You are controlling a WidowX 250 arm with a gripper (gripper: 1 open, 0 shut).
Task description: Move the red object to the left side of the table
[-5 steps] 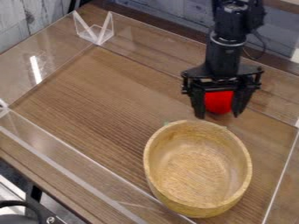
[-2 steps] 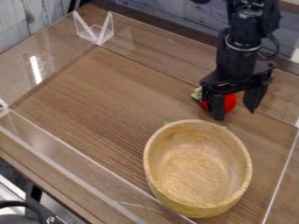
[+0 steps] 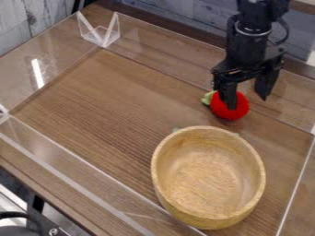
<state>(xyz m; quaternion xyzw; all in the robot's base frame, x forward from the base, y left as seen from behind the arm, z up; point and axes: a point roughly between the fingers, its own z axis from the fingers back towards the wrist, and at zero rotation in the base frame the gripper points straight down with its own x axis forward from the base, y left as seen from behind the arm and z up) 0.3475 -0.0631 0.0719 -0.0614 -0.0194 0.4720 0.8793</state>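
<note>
Toy fruit [image 3: 229,106], red, round: probably light, firm, prone to rolling; best gripped across widest part. Gripper [image 3: 246,83]: fingers spread.

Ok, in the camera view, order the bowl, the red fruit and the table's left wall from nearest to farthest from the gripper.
1. Red fruit, right at the gripper.
2. Bowl, below the fruit.
3. Left wall, across the table.
</note>
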